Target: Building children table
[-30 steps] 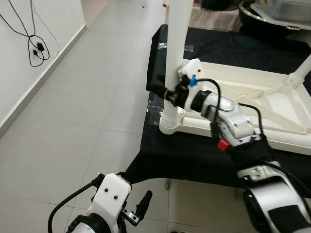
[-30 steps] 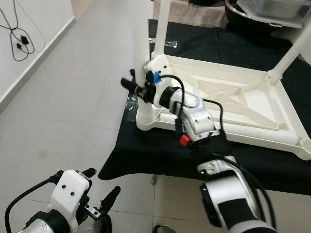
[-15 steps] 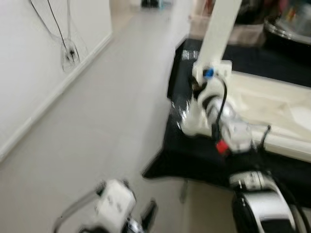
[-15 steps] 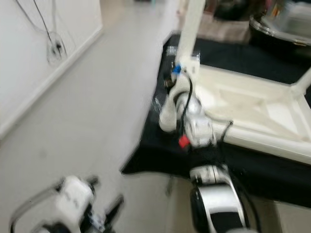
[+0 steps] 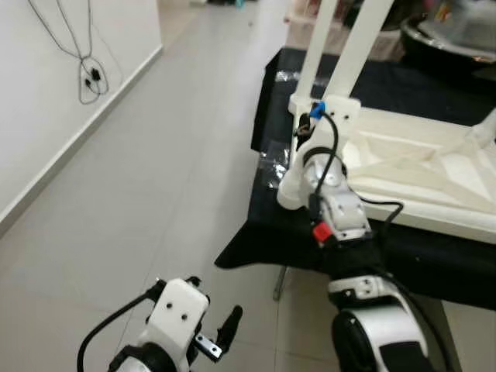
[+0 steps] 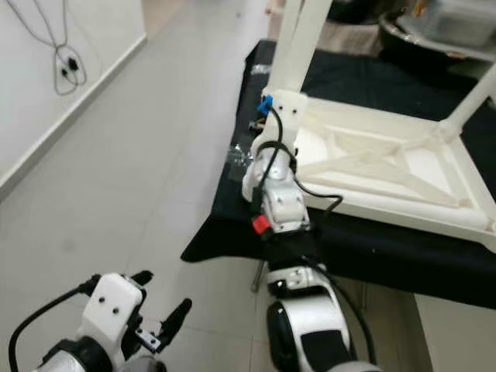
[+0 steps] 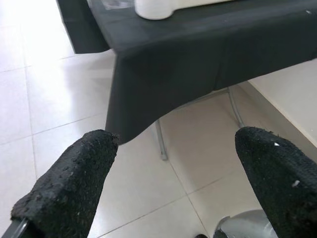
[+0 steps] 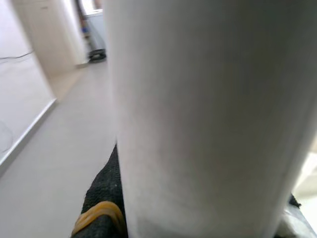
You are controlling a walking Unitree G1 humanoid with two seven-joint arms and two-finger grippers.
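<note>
Leg fitting, near corner socket.
Our right gripper [image 5: 304, 133] clamps the white cylindrical plastic leg [image 5: 358, 48]; left gripper [image 7: 173, 183] idles open, empty. Next: press downward, toward 6 o'clock.

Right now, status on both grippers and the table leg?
Right gripper shut on the white table leg, seated in the upturned tabletop. Left gripper open, idle over floor. Nothing obstructing.

From the head, our two eye views look forward and down over the tiled floor [image 5: 155, 155] to the black-draped counter [image 5: 271, 232] on the right; both share the upturned white table [image 6: 372, 155]. Our left wrist view looks from low down, along its end effector [image 7: 173, 173], toward the counter's near corner. Our right wrist view sits tight against the white table leg [image 8: 198, 114].
</note>
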